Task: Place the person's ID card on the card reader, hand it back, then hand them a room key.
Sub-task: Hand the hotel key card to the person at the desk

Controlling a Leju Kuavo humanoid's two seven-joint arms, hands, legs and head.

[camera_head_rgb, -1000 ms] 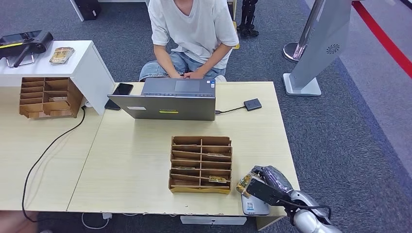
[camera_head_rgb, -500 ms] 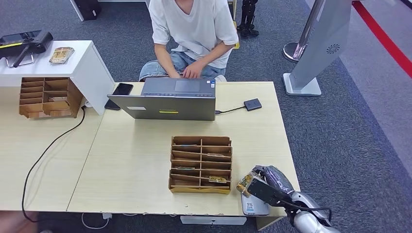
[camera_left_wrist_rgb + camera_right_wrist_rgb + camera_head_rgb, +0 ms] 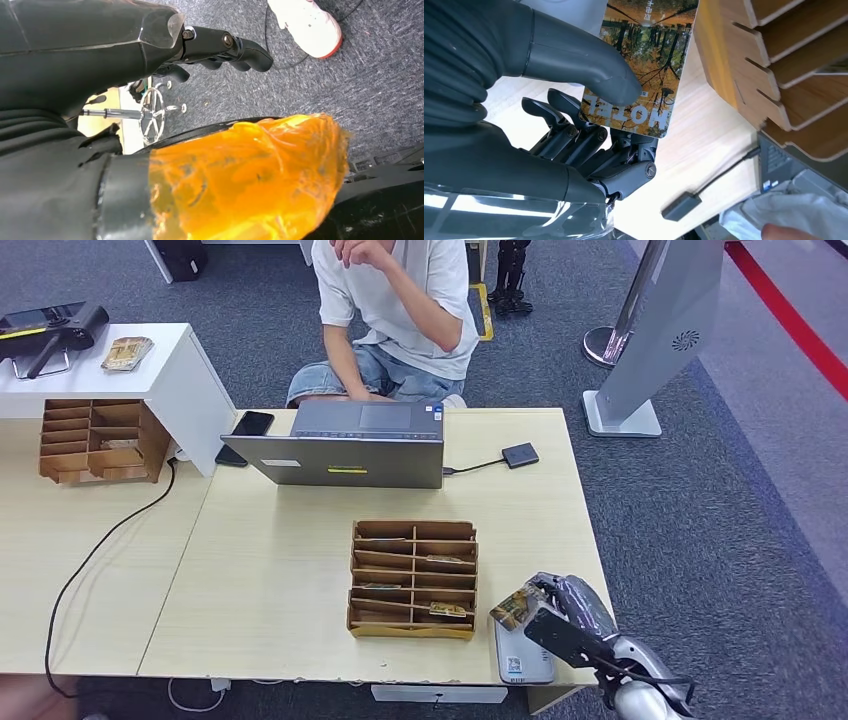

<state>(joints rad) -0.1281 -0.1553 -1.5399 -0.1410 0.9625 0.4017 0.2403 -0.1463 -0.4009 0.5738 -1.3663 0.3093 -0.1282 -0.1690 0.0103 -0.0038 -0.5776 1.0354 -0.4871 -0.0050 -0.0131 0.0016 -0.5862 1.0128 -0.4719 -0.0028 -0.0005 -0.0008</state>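
Just right of the wooden organizer [image 3: 413, 578], at the bench's [image 3: 270, 570] near right corner: right robot hand [image 3: 560, 615], thumb [image 3: 589, 67] pressing a room key [image 3: 517, 607] against the dark fingers [image 3: 589, 142]. Printed with an autumn-forest photo and the word HOTEL, held up off the bench, above a small grey card reader [image 3: 522, 658] with a QR sticker. Left robot hand [image 3: 220, 47] hanging over grey carpet, dark fingers extended with nothing seen in them; an orange translucent shape [image 3: 245, 180] blurred in front of that camera, a white shoe [image 3: 307, 25] beyond.

Behind the organizer: open grey laptop [image 3: 345, 445], back turned this way, between the robot and a seated person [image 3: 400, 310] in a white shirt and denim shorts, one hand raised toward the face. Right of the laptop, a small black adapter [image 3: 519, 454] on a short cable. Left of the laptop, a black phone [image 3: 252, 423], then a white cabinet [image 3: 150, 375] carrying a black device [image 3: 50, 325] and a card stack [image 3: 127, 352]. Under its overhang, a second wooden organizer [image 3: 100, 440]; a black cord [image 3: 110, 535] trailing forward across the pale wood.

Organizer slots holding a few cards. Around the bench, blue-grey carpet, a grey kiosk stand [image 3: 660, 330] and a red barrier belt [image 3: 790, 325] far right.
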